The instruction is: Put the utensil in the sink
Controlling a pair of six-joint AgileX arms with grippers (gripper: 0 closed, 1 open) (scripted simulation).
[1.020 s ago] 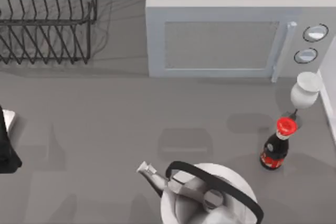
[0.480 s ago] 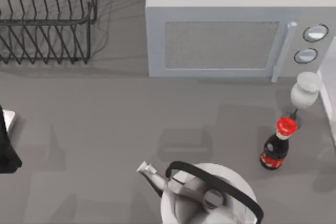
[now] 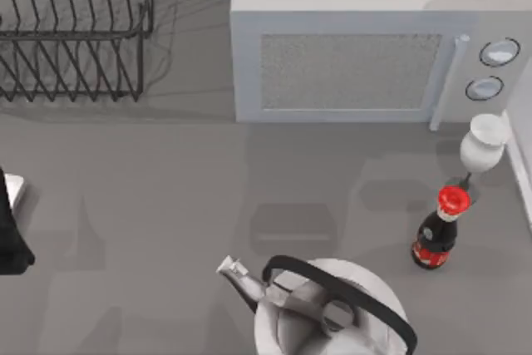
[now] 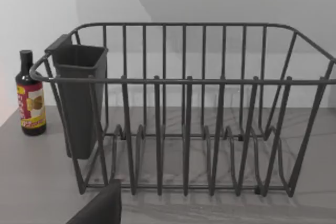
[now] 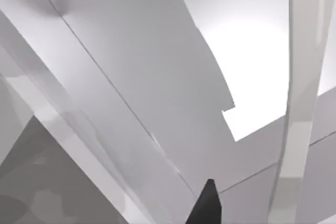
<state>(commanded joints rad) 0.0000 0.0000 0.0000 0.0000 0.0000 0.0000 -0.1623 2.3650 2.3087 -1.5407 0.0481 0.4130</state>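
Looks barely begun, judging by the layout: nothing carried, nothing visibly set down in a sink, and no sink safely identifiable, short of perhaps the pale raised edge (image 3: 521,155) at the table's far right. Cannot pick out the utensil with certainty either; could be the white cup-shaped piece on a thin dark stem (image 3: 484,141), standing just beside the red-capped bottle (image 3: 439,232) and in front of the microwave (image 3: 366,39), well apart from the kettle (image 3: 332,313) and the dish rack (image 3: 75,31). So still to do, on this reading: reaching, gripping, carrying and releasing. Left arm (image 3: 10,239) parked at the table's left edge, with the left gripper (image 4: 102,209) facing the rack and its dark cutlery holder (image 4: 79,98), touching nothing visible; cannot tell whether spread or pressed together. Right gripper (image 5: 207,207) close against pale slanted surfaces, pinching nothing visible; likewise cannot tell its spread.
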